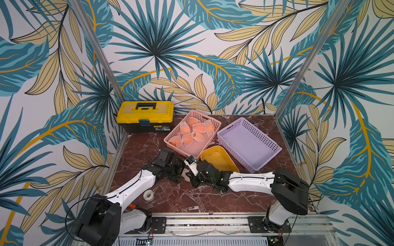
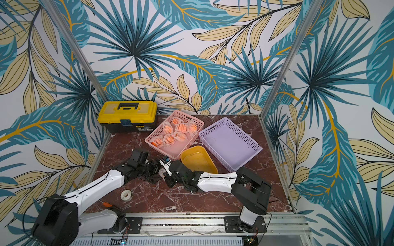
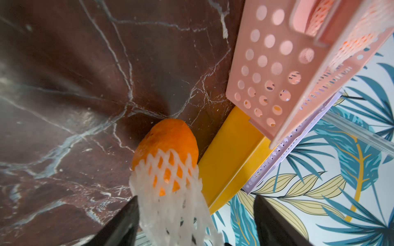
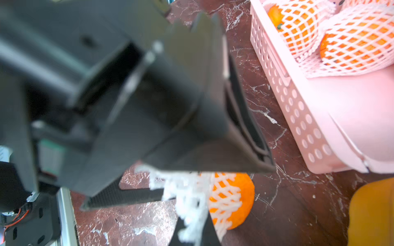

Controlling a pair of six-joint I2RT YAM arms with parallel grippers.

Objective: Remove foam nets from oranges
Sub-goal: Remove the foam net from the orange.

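A white tape roll (image 1: pixel 148 195) lies on the worktop (image 3: pixel 64 85) near the front edge, beside the left arm. Further in, the two claws meet at mid-worktop. The right claw (image 4: pixel 195 230) is pressed together, pinching the loose end of a foam net (image 3: pixel 170 204). The left claw (image 3: pixel 195 213) is spread, one finger on each side of that net. The orange (image 3: pixel 168 138) rests on the worktop, about half uncovered. Just beyond stands a yellow tray (image 1: pixel 217 158). Behind it, a pink basket (image 1: pixel 181 150) holds the netted oranges (image 1: pixel 199 127); a purple basket (image 1: pixel 249 140) stands beside it. A yellow toolbox (image 1: pixel 145 112) stands at the rear.
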